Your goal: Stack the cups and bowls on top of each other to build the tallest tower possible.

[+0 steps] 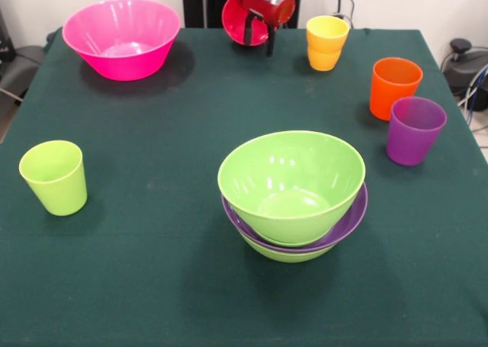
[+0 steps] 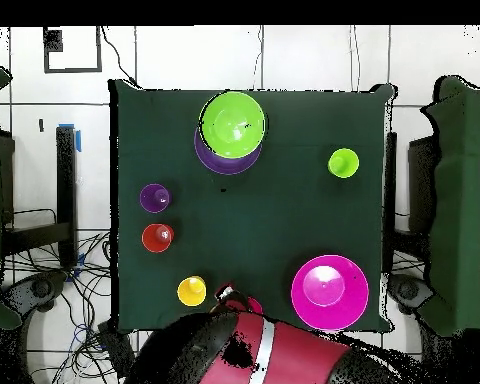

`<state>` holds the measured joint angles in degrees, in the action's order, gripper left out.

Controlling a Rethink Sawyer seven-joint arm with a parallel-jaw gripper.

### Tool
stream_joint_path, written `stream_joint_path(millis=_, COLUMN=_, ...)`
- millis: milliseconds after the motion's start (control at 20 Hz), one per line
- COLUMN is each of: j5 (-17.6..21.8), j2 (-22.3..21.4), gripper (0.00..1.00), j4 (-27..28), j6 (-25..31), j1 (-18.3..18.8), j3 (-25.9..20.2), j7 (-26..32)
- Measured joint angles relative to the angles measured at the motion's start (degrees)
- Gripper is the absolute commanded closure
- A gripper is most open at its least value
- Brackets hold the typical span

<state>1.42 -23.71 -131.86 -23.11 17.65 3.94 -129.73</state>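
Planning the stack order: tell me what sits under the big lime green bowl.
The lime green bowl nests in the wide purple bowl, which rests on another lime green bowl. Only that bottom bowl's lower edge shows; anything beneath is hidden.

Arm drawn back at table's far edge; end effector (image 1: 259, 28) low, fingers open.
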Motion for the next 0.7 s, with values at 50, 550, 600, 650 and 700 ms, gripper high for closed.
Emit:
stream_joint_path(millis=50, j5=0.01, j2=-0.11, gripper=0.00, j4=-0.18, j6=-0.01, j1=0.00, j3=0.00, j7=0.00)
stream_joint_path(millis=550, j5=0.04, j2=-8.44, gripper=0.00, j4=-4.24, j6=2.93, j1=0.84, j3=0.01, j7=0.00)
stream_joint_path(millis=600, j5=0.05, j2=-9.53, gripper=0.00, j4=-4.57, j6=3.67, j1=1.01, j3=0.02, j7=0.00)
stream_joint_path(millis=650, j5=0.06, j2=-10.88, gripper=0.00, j4=-4.93, j6=4.71, j1=1.24, j3=0.02, j7=0.00)
stream_joint_path(millis=700, j5=0.06, j2=-11.68, gripper=0.00, j4=-5.13, j6=5.36, j1=1.38, j3=0.02, j7=0.00)
